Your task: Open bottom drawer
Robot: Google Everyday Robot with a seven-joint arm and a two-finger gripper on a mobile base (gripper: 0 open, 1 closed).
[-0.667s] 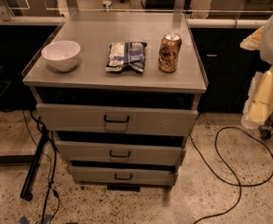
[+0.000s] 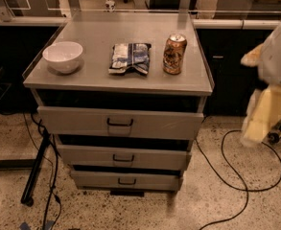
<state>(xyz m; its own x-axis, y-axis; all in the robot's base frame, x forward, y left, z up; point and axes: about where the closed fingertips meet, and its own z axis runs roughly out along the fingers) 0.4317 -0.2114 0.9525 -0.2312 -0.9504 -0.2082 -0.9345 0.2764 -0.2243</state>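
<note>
The bottom drawer (image 2: pixel 127 180) is the lowest and shallowest of three grey drawer fronts on the cabinet (image 2: pixel 116 80), near the floor, with a small dark pull handle (image 2: pixel 127 181) at its centre. Its front sits set back a little behind the middle drawer (image 2: pixel 123 157). The tall top drawer (image 2: pixel 120 122) is above that. My gripper (image 2: pixel 262 116) is a blurred white and yellowish shape at the right edge, beside the cabinet at about top-drawer height, well away from the bottom drawer's handle.
On the cabinet top stand a white bowl (image 2: pixel 63 56), a crumpled snack bag (image 2: pixel 130 58) and a brown drink can (image 2: pixel 174 54). Black cables (image 2: pixel 236 176) lie on the speckled floor at right, and a black stand leg (image 2: pixel 34 176) at left.
My arm at the right edge has shifted a little down and left, towards the cabinet. The drawers and the things on top have not moved.
</note>
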